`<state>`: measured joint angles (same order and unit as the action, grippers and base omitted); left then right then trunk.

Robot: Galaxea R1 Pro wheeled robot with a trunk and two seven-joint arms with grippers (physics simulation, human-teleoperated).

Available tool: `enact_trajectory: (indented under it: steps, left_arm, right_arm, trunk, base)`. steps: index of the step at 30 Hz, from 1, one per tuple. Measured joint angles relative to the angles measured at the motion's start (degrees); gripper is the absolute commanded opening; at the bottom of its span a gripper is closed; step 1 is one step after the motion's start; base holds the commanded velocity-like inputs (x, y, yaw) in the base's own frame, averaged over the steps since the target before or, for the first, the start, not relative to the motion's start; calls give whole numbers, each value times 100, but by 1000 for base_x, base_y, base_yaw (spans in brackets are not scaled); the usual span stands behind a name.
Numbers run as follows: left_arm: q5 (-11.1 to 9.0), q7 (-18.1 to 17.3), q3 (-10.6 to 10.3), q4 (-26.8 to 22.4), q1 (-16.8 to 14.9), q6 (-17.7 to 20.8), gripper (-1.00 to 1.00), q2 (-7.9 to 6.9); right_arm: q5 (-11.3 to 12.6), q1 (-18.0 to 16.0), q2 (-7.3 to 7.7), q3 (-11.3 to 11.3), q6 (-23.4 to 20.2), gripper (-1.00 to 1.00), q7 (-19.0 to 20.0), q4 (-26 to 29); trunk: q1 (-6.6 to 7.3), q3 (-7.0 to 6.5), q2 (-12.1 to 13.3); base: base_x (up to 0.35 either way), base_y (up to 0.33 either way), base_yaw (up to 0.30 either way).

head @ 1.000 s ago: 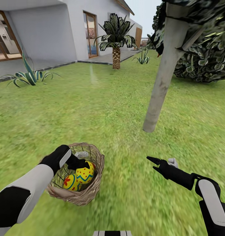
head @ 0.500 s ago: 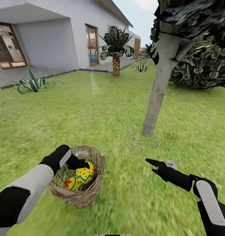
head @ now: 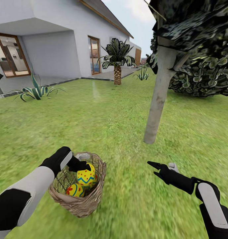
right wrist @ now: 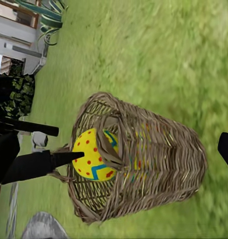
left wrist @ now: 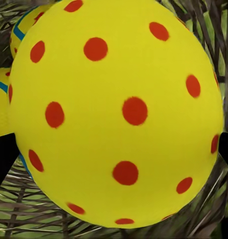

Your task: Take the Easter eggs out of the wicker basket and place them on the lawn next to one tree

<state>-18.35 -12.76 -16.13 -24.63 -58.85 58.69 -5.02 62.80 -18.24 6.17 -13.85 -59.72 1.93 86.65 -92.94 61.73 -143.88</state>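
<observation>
The wicker basket [head: 81,202] stands on the lawn [head: 104,116] at lower left. My left gripper [head: 84,169] reaches into it and is shut on a yellow Easter egg [head: 86,175] with red dots and a blue zigzag, held at rim height. That egg [left wrist: 114,114] looms large in the left wrist view, with parts of two more eggs [left wrist: 25,22] behind it. Another egg [head: 74,190] lies lower in the basket. My right gripper [head: 154,168] hovers open over the grass to the right, facing the basket [right wrist: 158,159]. The tree [head: 157,106] with a pale trunk rises just beyond it.
A white house [head: 54,39] with a paved edge stands at the back left. A spiky striped plant [head: 36,91] and a short palm [head: 117,63] grow near it. Dark dense foliage [head: 203,66] hangs at the upper right. Open grass lies around the tree's base.
The whole view has shifted, with the ground sliding down the picture. The held egg now sits a little higher relative to the basket and the lower egg. The right gripper stays open.
</observation>
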Motion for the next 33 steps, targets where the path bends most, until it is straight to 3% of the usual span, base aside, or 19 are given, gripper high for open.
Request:
enact_trajectory:
  steps: [33]
  left_arm:
    - [9,0,37,-3,0,118,-100,-17]
  right_arm:
    - [-8,0,-1,91,0,100,-2,-10]
  trunk:
    - [84,-732,44]
  base:
    - [-16,6,0]
